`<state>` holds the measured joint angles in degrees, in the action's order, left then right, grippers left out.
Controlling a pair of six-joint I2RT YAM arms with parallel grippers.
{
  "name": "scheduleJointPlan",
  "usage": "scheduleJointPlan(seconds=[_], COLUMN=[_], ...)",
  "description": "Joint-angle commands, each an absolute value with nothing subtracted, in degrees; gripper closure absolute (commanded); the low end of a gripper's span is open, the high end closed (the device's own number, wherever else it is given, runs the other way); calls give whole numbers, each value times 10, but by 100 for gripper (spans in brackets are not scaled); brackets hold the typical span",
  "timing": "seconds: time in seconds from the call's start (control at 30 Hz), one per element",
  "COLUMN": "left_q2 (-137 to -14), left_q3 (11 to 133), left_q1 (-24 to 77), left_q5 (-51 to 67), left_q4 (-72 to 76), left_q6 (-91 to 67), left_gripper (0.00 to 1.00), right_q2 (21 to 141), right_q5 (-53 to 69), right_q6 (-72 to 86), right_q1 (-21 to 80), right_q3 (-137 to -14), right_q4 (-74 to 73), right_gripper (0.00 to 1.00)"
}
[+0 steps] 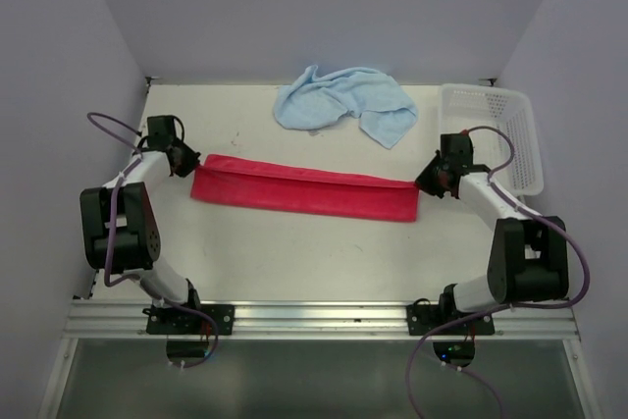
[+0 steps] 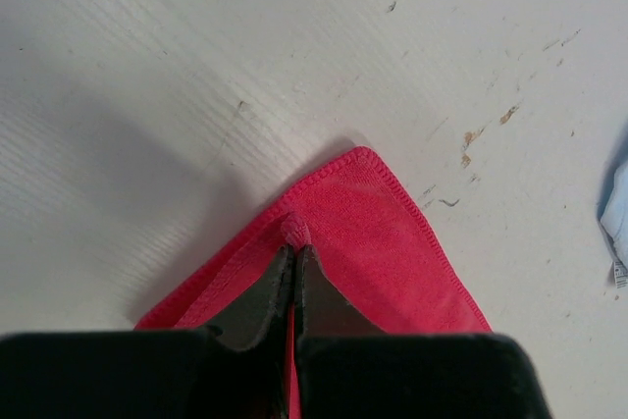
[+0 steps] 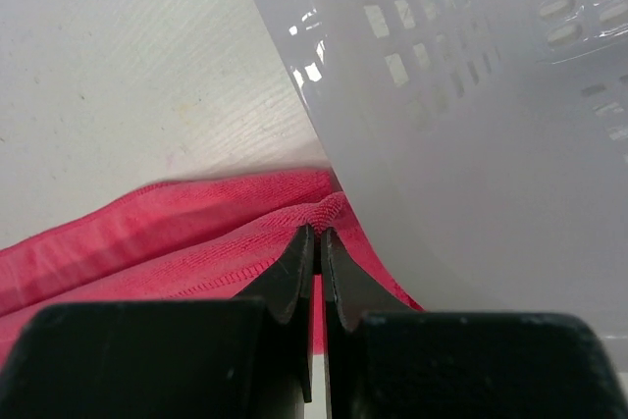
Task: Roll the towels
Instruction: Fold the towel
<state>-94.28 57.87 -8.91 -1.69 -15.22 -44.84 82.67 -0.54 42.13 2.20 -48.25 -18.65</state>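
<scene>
The red-pink towel (image 1: 304, 189) lies folded into a long narrow strip across the middle of the table. My left gripper (image 1: 186, 163) is shut on its left end, a small pinch of red cloth (image 2: 294, 232) bulging past the fingertips. At the strip's right end my right gripper (image 1: 429, 183) is shut on the towel (image 3: 186, 233), with a fold of cloth pinched between the tips. The light blue towel (image 1: 343, 102) sits crumpled at the back of the table, untouched; its edge shows in the left wrist view (image 2: 616, 213).
A white mesh basket (image 1: 500, 134) stands at the right edge, just behind the right gripper, and its wall (image 3: 461, 144) fills much of the right wrist view. Bare white tabletop (image 1: 294, 252) lies in front of the red strip.
</scene>
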Motion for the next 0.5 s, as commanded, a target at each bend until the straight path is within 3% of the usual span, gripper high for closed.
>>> scheduleJointPlan(seconds=[0.0,0.47], left_q2=[-952,-997], left_q3=[611,628], left_q1=[-91,-77], left_q5=[-34,-33], left_q4=[-120,-105], left_q6=[-442,-439], left_gripper=[100,100], right_q2=[839,882], right_q5=[-32,-26], right_q6=[423,424], right_q1=[18,18], right_q3=[-511,-528], right_q4=[-171,-162], right_gripper=[100,100])
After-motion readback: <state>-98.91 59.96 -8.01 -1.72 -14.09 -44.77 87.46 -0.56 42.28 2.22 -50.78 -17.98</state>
